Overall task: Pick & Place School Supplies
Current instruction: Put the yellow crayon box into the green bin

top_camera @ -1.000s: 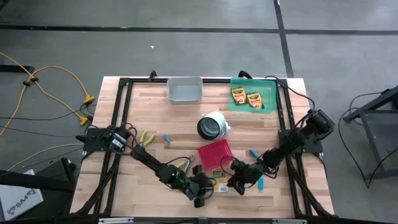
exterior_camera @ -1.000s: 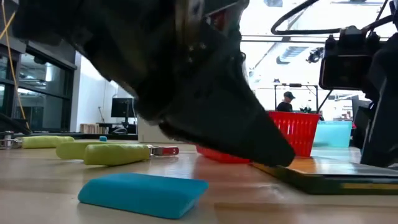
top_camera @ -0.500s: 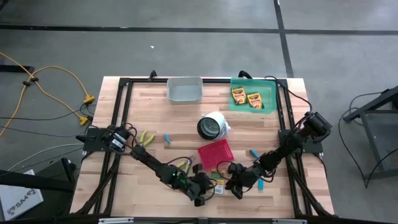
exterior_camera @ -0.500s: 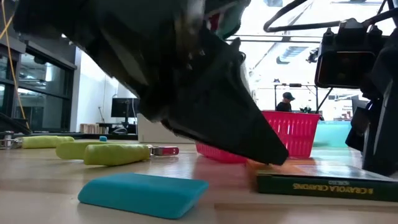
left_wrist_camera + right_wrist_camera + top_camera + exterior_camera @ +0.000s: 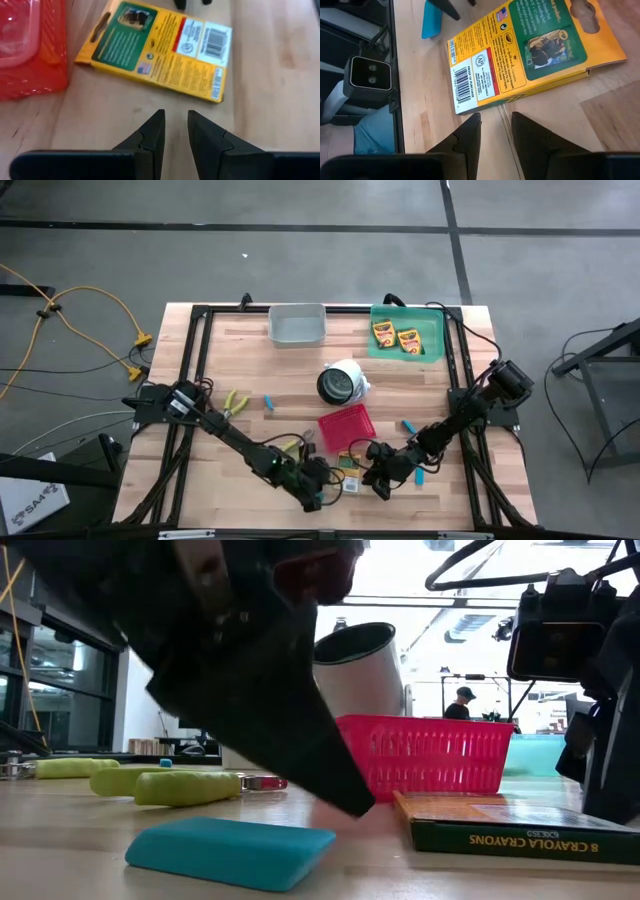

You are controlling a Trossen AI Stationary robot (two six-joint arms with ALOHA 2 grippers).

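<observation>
- Crayon box: lies flat on the tabletop at 6 o'clock of the red basket, just beside it, held by nothing.
- Left gripper: low at 9 o'clock of the box, jaws slightly parted and empty; its wrist view shows bare wood between the fingers, the box lying beyond them.
- Right gripper: at 3 o'clock of the same box, jaws likewise a little apart, gripping nothing; the barcode end of the box sits just ahead of its tips.
- Two more crayon boxes already rest in the green tray.
- Advice, as judgement: let one arm take the box; jaws should open wider than its thin edge, straddle it squarely, and keep off the basket wall.
- View differences: the low view alone reads the printed spine of the box and a blue block close by; the high view alone shows tray, grey bin and white cylinder in full.
</observation>
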